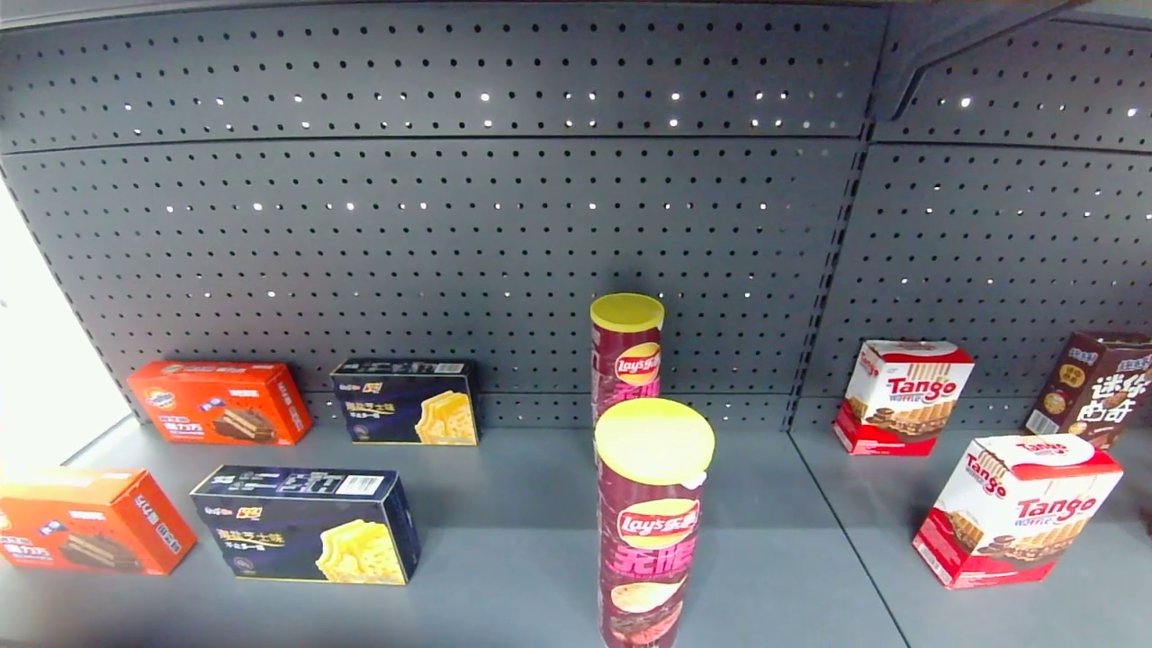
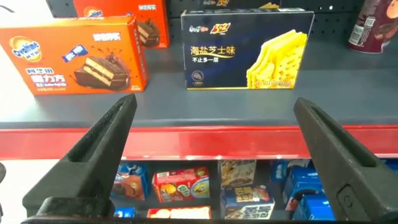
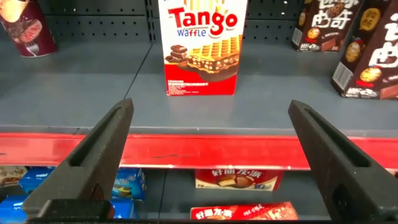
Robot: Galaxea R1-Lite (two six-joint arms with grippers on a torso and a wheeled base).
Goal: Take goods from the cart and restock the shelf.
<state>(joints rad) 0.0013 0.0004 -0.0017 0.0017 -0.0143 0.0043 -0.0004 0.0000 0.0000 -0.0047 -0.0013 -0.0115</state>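
Left gripper [image 2: 216,101] and right gripper [image 3: 211,104] both gape empty at the front edge of the shelf [image 1: 504,558], so nothing is in hand. Rows are only two deep, plenty left to restock, I'd judge; front chip can [image 1: 650,531] stands upright mid-shelf, long axis vertical, label facing outward.

shelf [image 1: 504,576] grey | front crisp tube [image 1: 650,531] upright, centre | rear tube [image 1: 626,355] perhaps directly behind

A grey perforated back panel [image 1: 450,252] stands behind the shelf [image 1: 522,504]. A red strip [image 2: 205,140] runs along its front edge, with snack boxes [image 2: 180,185] below.
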